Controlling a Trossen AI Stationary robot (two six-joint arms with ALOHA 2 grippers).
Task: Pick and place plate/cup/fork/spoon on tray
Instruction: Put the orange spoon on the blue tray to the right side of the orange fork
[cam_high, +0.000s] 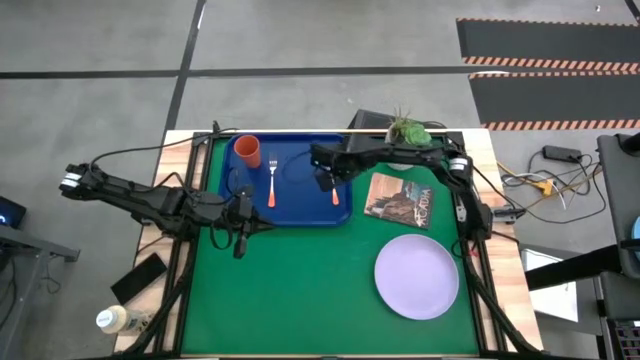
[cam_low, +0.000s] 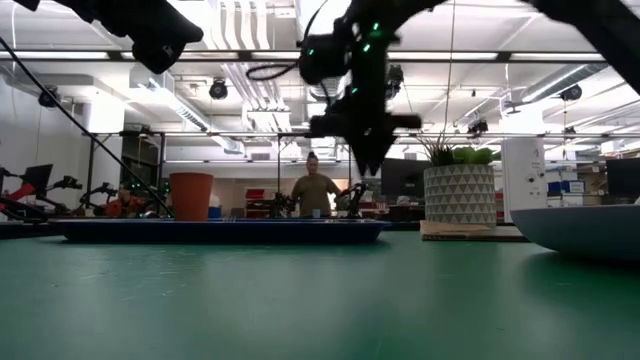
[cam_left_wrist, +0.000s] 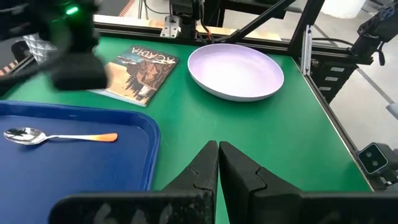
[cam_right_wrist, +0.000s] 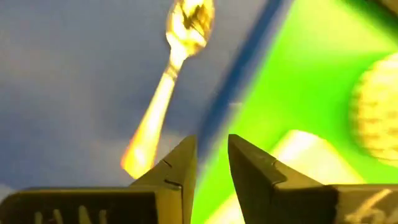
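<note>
One tray (cam_high: 295, 212), one cup (cam_high: 248, 151), one fork (cam_high: 272, 184), one spoon (cam_high: 335, 192) and one plate (cam_high: 417, 276) are showing in the high view.

The left gripper (cam_high: 240, 229) is hovering over the green mat (cam_high: 300, 290) just below the tray's lower left corner, its fingers (cam_left_wrist: 205, 169) pressed together and grasping nothing.

The tray is sitting at the upper centre of the frame. The cup is standing upright in the tray's upper left corner. The fork is lying right of the cup, long axis vertical in the frame, tines up. The spoon is lying near the tray's right edge, long axis vertical, handle down.

The right gripper (cam_high: 323, 181) is hanging above the tray beside the spoon, fingers (cam_right_wrist: 174, 171) slightly parted and empty.

A book (cam_high: 400, 200) is lying right of the tray. The plate is resting on the mat at lower right, off the tray.
</note>
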